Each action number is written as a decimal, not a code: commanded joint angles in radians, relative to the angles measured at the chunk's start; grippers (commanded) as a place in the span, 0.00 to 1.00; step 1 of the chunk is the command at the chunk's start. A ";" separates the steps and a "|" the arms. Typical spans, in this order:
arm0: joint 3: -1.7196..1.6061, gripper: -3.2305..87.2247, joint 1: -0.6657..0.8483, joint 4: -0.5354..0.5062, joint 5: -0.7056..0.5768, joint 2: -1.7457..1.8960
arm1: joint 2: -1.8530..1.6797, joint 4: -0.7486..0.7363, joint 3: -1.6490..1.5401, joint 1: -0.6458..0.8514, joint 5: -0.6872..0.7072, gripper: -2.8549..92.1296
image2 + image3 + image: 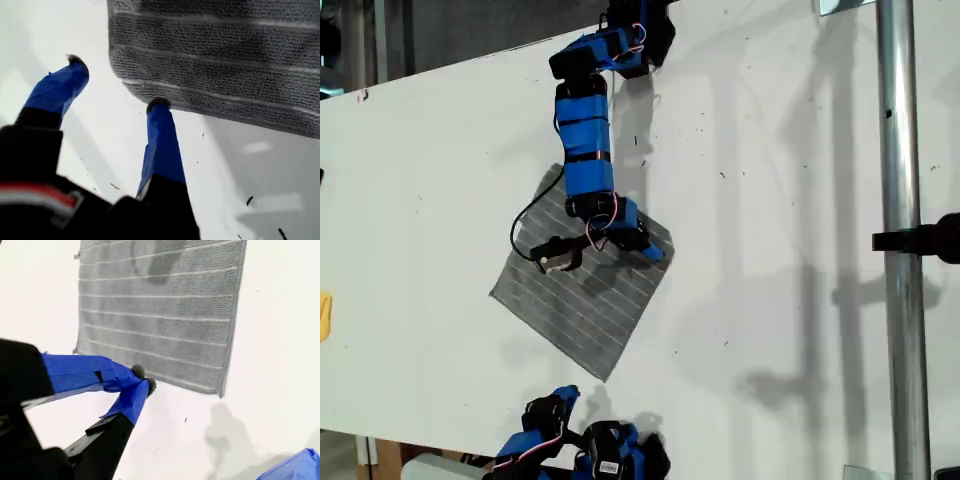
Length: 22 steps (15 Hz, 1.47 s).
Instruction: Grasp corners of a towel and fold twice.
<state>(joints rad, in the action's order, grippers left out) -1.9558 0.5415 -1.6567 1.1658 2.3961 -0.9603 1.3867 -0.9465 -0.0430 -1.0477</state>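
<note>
the towel (pixel 580 300) lies flat on the white table (pixel 770 250), turned like a diamond a little left of centre in the exterior view, one corner pointing toward the lower edge of that frame. my first arm reaches down from the top of the exterior view and hangs over the towel's upper half, with my first pincer (pixel 645 248) at the corner (pixel 665 238) that points to the exterior view's right.

in the first wrist view my first pincer (pixel 116 82) stands wide open and has hold of nothing. the towel (pixel 225 65) lies just ahead of it. the rounded corner (pixel 117 65) sits between the lines of the two blue fingers, and one fingertip (pixel 157 105) is right at the cloth's hem (whether it touches the hem i cannot tell).

my second arm (pixel 590 445) is folded up at the bottom edge of the exterior view, well apart from the cloth. in the second wrist view my second pincer (pixel 144 379) has its tips brought together on nothing, poised above bare table just short of the towel's (pixel 160 315) near edge. the pale stripes run across the cloth.
</note>
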 commanded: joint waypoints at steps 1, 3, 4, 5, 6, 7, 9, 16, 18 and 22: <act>0.002 0.00 0.015 0.006 0.006 0.011 | 0.026 -0.003 0.058 0.003 0.014 0.33; -0.011 0.00 0.014 0.006 0.015 0.026 | 0.107 -0.005 0.055 0.009 0.008 0.33; -0.017 0.00 0.012 0.006 0.018 0.034 | 0.138 -0.014 0.061 0.011 0.006 0.31; -0.026 0.00 0.012 0.006 0.023 0.043 | 0.156 -0.026 0.063 0.014 0.005 0.28; -0.032 0.00 0.011 0.006 0.031 0.055 | 0.166 -0.031 0.063 0.015 0.005 0.17; -0.041 0.00 0.011 0.006 0.035 0.069 | 0.160 -0.018 0.048 0.021 -0.028 0.03; -0.052 0.00 0.006 0.008 0.041 0.086 | 0.150 0.003 0.044 0.023 -0.021 0.03; 0.126 0.28 -0.084 0.002 -0.101 -0.155 | 0.124 0.002 0.035 0.009 -0.020 0.03; 0.100 0.32 -0.071 0.026 -0.166 -0.207 | 0.117 0.000 0.035 0.003 -0.026 0.03; -0.184 0.36 -0.026 0.253 -0.179 -0.196 | 0.106 -0.006 0.034 -0.012 -0.035 0.03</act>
<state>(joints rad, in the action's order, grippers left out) -2.0693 0.4817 -1.4818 0.9956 2.1859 -0.7931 1.3867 -0.9204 -0.0414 -1.0692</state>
